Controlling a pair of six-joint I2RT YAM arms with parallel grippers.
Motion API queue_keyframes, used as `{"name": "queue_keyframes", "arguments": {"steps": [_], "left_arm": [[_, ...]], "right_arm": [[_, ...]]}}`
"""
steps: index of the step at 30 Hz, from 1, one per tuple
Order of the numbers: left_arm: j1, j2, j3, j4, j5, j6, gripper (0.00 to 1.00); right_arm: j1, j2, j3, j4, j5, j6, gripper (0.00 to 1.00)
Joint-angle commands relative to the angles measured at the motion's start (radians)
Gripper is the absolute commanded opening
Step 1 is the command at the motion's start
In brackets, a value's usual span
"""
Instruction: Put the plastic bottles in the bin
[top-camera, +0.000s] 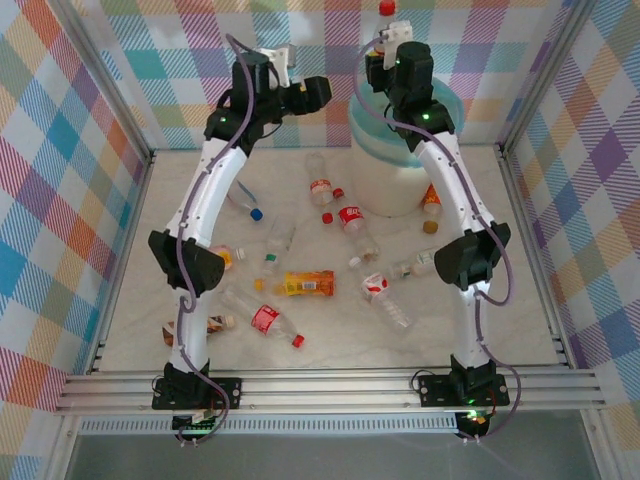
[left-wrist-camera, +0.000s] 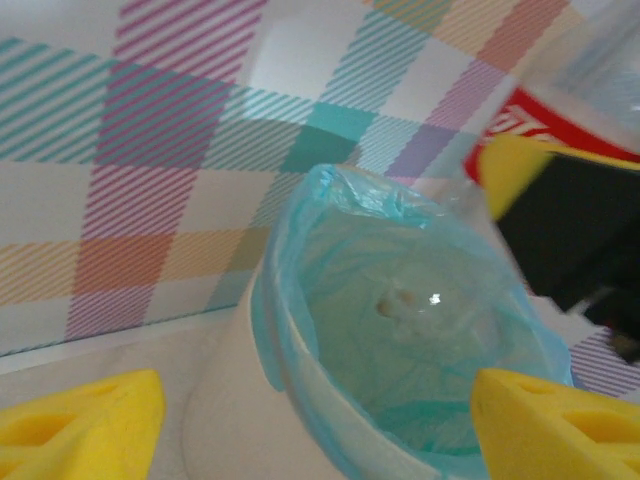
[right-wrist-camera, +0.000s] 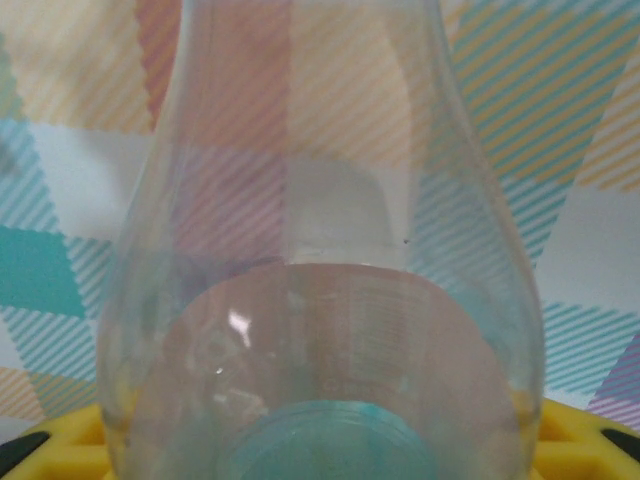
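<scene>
On the table (top-camera: 440, 330), loose bottles (top-camera: 265, 319) are lying in front of the bin (top-camera: 400, 185). Above the bin's mouth, the right hand (top-camera: 387, 45) is letting go of a red-capped clear bottle (right-wrist-camera: 320, 250). It should be spreading its fingers wider over the teal liner (left-wrist-camera: 400, 300). Left of the bin, the left hand (left-wrist-camera: 320, 425) is hanging wide and empty, best keeping clear.
</scene>
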Motion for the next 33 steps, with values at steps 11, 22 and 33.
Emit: {"name": "queue_keyframes", "arguments": {"steps": [11, 22, 33], "left_arm": [[-0.011, 0.125, 0.07, -0.023, 0.053, 0.012, 0.81], [-0.011, 0.137, 0.07, -0.043, 0.032, -0.007, 0.82], [-0.011, 0.076, 0.07, -0.161, -0.029, -0.007, 0.82]], "right_arm": [[-0.024, 0.076, -0.074, 0.049, -0.072, 0.127, 0.6], [-0.025, 0.05, -0.091, 0.045, -0.104, 0.143, 0.77], [-0.024, 0.036, 0.012, -0.066, -0.172, 0.186, 0.77]]}}
